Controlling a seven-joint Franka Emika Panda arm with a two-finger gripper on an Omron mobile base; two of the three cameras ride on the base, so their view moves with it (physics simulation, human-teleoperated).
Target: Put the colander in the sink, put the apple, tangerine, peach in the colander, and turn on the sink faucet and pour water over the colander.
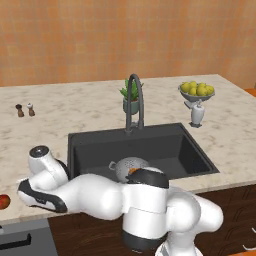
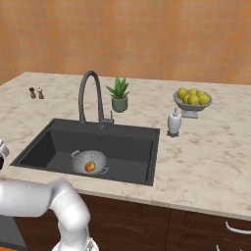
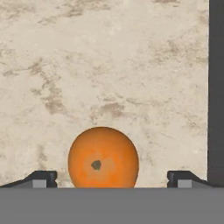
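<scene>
Poised over the marble surface left of the sink, the pincer stands wide, its two dark tips flanking the tangerine, which sits centred between them on the stone, clear of both fingers. The fruit is a smooth round ball with no long axis to favour, its stem dimple facing the camera, so a straight advance and a close looks like all the grasp requires.

The sink's dark rim runs along the right of the hand view, near the right-hand tip but apart from the fruit; bare stone lies open ahead and to the left.

In the basin, the colander rests on the sink floor toward the near left, below the faucet, already holding one orange fruit, probably the peach. The apple waits at the surface's near left edge, beside the arm's hand. No water is running. The carry to the colander appears short and unobstructed.
</scene>
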